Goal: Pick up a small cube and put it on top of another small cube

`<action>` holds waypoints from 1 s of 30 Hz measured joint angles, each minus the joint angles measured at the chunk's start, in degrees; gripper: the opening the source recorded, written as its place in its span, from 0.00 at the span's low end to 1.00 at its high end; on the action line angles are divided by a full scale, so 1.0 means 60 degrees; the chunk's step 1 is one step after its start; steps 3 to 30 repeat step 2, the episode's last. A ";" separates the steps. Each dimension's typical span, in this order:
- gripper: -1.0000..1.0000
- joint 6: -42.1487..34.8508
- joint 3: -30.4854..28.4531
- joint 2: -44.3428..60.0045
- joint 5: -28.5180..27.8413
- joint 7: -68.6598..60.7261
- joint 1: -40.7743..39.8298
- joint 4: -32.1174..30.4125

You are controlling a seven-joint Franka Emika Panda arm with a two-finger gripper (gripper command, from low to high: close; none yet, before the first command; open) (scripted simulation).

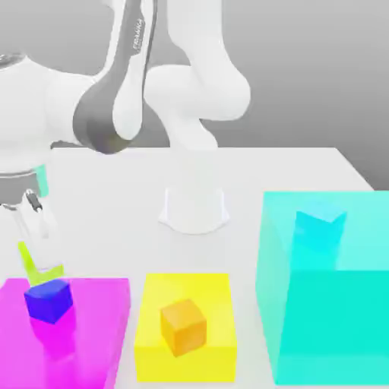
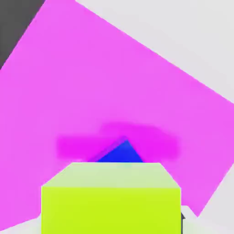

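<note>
The small lime yellow-green cube [image 2: 111, 196] sits close under the hand camera, with the small dark blue matte cube [image 2: 119, 153] just beyond and below it on the flat magenta block [image 2: 91, 82]. In the exterior view the lime cube [image 1: 34, 266] hangs just above the blue cube [image 1: 49, 299], below the gripper [image 1: 30, 216]. Whether the claw grips it or has let go, I cannot tell. My judgement: the carry is done, and release and retreat are left.
</note>
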 joint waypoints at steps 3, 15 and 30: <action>1.00 0.0000 0.0000 0.0000 0.0000 0.0000 0.0000 0.0000; 1.00 0.0000 0.0000 0.0000 0.0000 0.0000 0.0000 0.0000; 1.00 0.0000 0.0000 0.0000 0.0000 0.0000 0.0000 0.0000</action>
